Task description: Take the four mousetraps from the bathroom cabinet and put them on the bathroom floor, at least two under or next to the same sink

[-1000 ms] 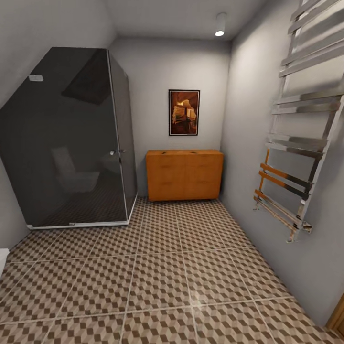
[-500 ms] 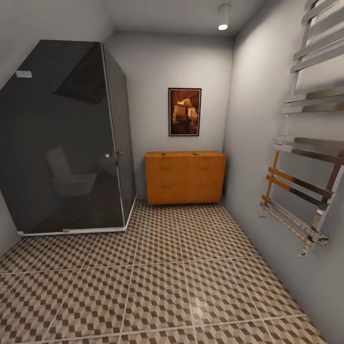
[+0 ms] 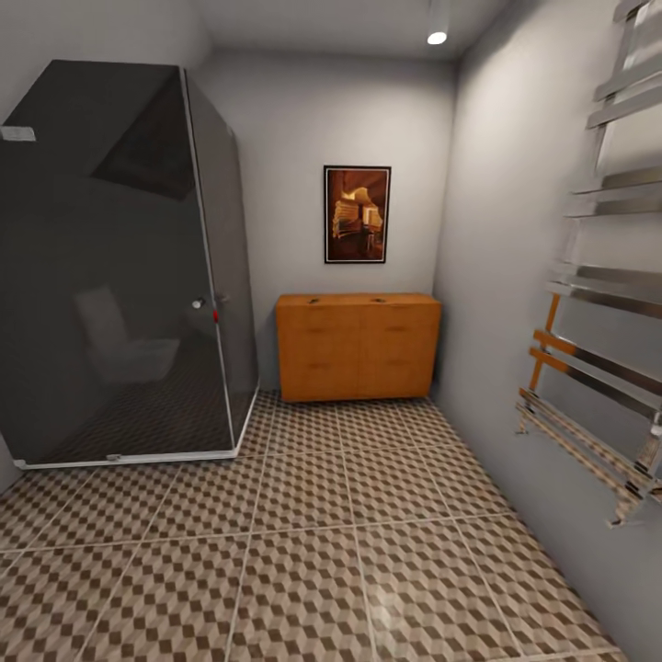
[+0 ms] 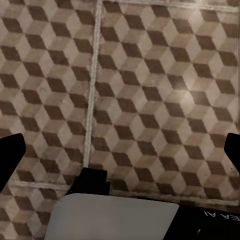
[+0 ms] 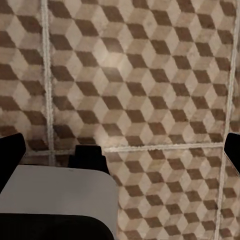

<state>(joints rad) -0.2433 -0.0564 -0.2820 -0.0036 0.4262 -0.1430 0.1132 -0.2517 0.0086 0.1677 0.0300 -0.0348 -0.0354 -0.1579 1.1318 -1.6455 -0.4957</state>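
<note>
The orange-brown cabinet (image 3: 358,347) stands against the far wall, its drawers shut. Two small dark marks (image 3: 314,300) lie on its top, too small to tell what they are; the mousetraps are otherwise hidden. The sink is out of view. The cube-patterned bathroom floor (image 3: 303,542) stretches from me to the cabinet. In the left wrist view my left gripper (image 4: 120,155) hangs open over the tiles, its dark fingertips (image 4: 10,160) at the picture's edges. My right gripper (image 5: 120,150) is open too, above a grout crossing, with nothing between its fingers.
A dark glass shower cabin (image 3: 119,267) fills the left side, its door handle (image 3: 198,302) facing the aisle. A chrome towel rail (image 3: 607,303) juts from the right wall. A framed picture (image 3: 357,214) hangs above the cabinet. A tiled aisle runs between shower and wall.
The whole picture has shifted: the camera has moved forward toward the cabinet, which looks slightly larger. The shower and towel rail have slid outward in view.
</note>
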